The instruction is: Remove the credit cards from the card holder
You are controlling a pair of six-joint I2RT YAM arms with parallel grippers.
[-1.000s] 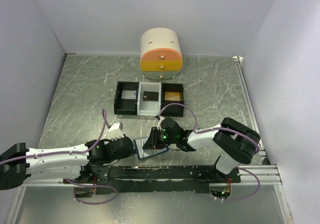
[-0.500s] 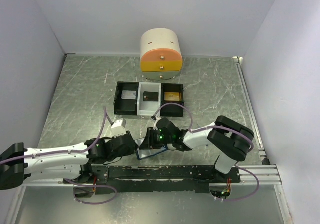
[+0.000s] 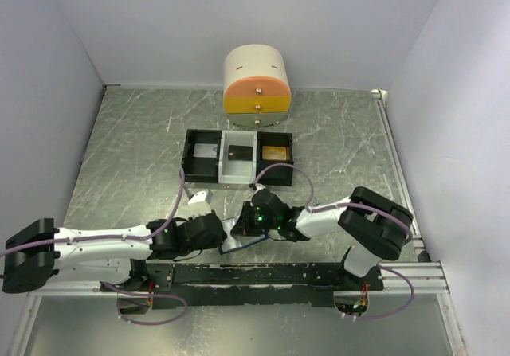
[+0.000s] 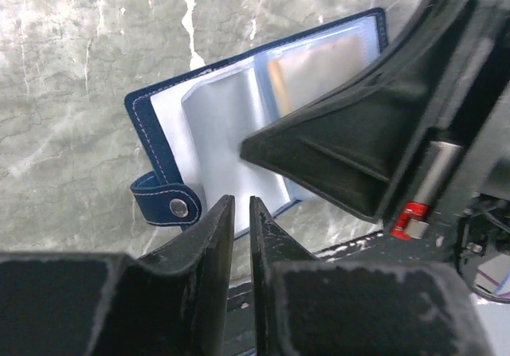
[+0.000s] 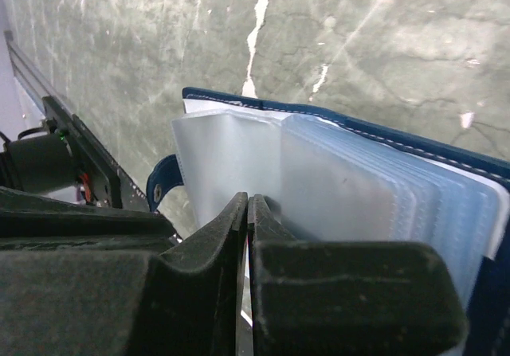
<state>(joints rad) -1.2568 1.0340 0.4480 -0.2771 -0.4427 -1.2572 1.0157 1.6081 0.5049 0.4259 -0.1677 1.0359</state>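
The card holder (image 3: 236, 243) lies open near the table's front edge, dark blue outside with clear sleeves (image 4: 215, 125) and a clasp tab (image 4: 163, 205). A tan card (image 4: 315, 65) shows through one sleeve. My right gripper (image 3: 244, 223) is shut, its tip (image 5: 249, 201) pressed into the fold of the sleeves (image 5: 382, 197). I cannot tell whether it pinches a sleeve. My left gripper (image 3: 220, 233) is shut to a thin slit, empty, at the holder's near edge (image 4: 241, 205).
A black-and-white three-compartment tray (image 3: 188, 165) stands behind the grippers, with a tan-gold card (image 3: 276, 151) in its right compartment, a dark card in the middle and a light grey one in the left. A round cream-and-orange drawer unit (image 3: 256, 89) stands at the back. The black base rail (image 3: 263, 272) runs just in front.
My left gripper has moved right, up to the card holder's near edge. The holder has stayed lying on the table under the right gripper.
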